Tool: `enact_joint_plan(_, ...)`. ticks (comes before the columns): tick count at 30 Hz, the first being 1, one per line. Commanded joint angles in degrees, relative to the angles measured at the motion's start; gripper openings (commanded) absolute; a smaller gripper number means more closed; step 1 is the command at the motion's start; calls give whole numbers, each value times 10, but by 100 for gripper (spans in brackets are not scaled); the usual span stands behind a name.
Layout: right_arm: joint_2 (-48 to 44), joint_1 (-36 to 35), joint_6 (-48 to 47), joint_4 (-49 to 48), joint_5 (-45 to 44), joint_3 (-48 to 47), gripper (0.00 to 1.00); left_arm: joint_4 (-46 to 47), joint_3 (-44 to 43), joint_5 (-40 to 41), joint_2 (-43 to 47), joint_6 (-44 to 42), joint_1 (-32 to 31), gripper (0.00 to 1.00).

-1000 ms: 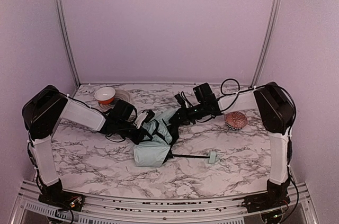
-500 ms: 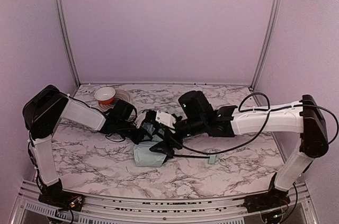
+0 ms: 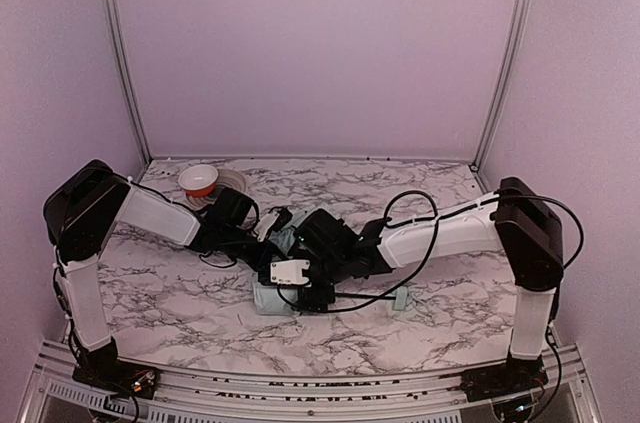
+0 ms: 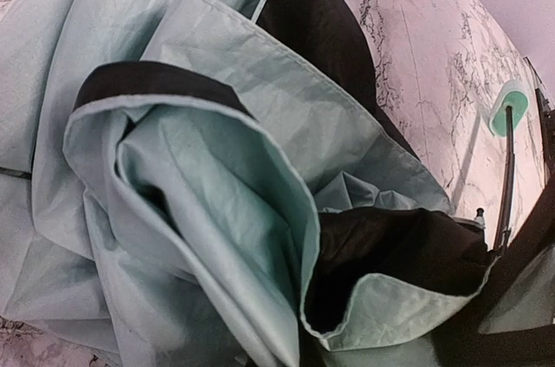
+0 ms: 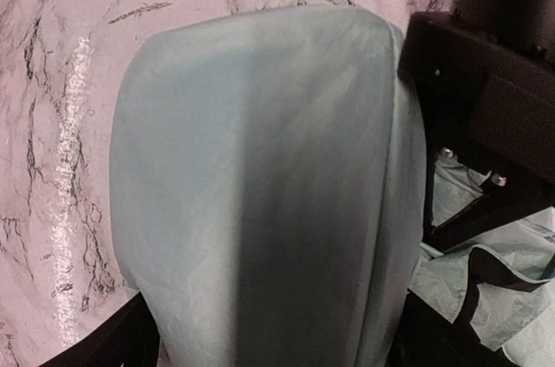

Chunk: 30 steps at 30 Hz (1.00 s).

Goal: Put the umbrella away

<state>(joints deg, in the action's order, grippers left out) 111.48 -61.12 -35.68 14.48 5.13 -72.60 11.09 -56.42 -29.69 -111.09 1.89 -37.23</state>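
For containers: 1 white plate point(image 3: 232, 183) at the far left of the table, and on it 1 red bowl point(image 3: 198, 180), white inside; cannot tell whether holding anything; toward the right, 1 patterned bowl.

Underneath everything, a white marble table point(image 3: 180, 293) with dark veins. Around it, plain lilac walls point(image 3: 320, 43), with 2 metal rails point(image 3: 118, 53) up the back corners.

In the middle of the table, 1 umbrella point(image 3: 272, 299): mint canopy point(image 4: 217, 167) crumpled into a heap with black lining in the folds, lying on the marble. Out of the heap toward the right, the slim black shaft point(image 3: 365, 295), ending in the small pale green handle point(image 3: 402, 298), flat on the table and apart from both grippers.

Reaching in from either side, 2 arms. Down on the near end of the heap, the right gripper point(image 3: 292, 283), jaws spread wide astride a rounded bulge of fabric, 1 black finger point(image 5: 108, 341) at each side; cannot tell whether pressing in. Buried in the far side of the canopy, the left gripper point(image 3: 268, 233), fingers hidden by folds even in its wrist view; shut, but cannot tell whether clamped on cloth.

Tally: 2 arms, 2 grippers, 1 umbrella, 1 plate, 2 bowls.
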Motion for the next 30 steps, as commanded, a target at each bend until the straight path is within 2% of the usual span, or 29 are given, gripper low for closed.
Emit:
enact_joint_plan(1, 35, 0, -9, 56, -27, -43, 83, -92, 12, 17, -37, -11, 1, 0)
enact_joint_plan(9, 74, 0, 1, 92, -49, -51, 59, -92, -7, -5, -36, 2, 14, 0)
enact_joint_plan(10, 74, 0, 3, 98, -49, -51, 57, -91, -12, -7, -34, 9, 22, 7)
enact_joint_plan(12, 71, 0, 5, 107, -46, -49, 51, -85, -24, -4, -28, 30, 39, 34)
enact_joint_plan(14, 67, 0, 8, 122, -29, -49, 46, -71, -36, 13, -14, 52, 63, 56)
enact_joint_plan(17, 62, 2, 17, 151, 27, -52, 41, -8, -32, 66, 26, 101, 108, 74)
enact_joint_plan(20, 69, 8, 35, 192, 90, -66, 36, 45, -19, 95, 79, 113, 144, 86)
enact_joint_plan(24, 84, 37, 76, 232, 179, -83, 29, 65, 14, 109, 167, 27, 148, 87)
enact_joint_plan(27, 91, 62, 96, 247, 237, -84, 28, 65, 76, 65, 267, -55, 141, 78)
enact_joint_plan(30, 98, 83, 106, 258, 303, -91, 28, 64, 163, 1, 384, -188, 93, 69)
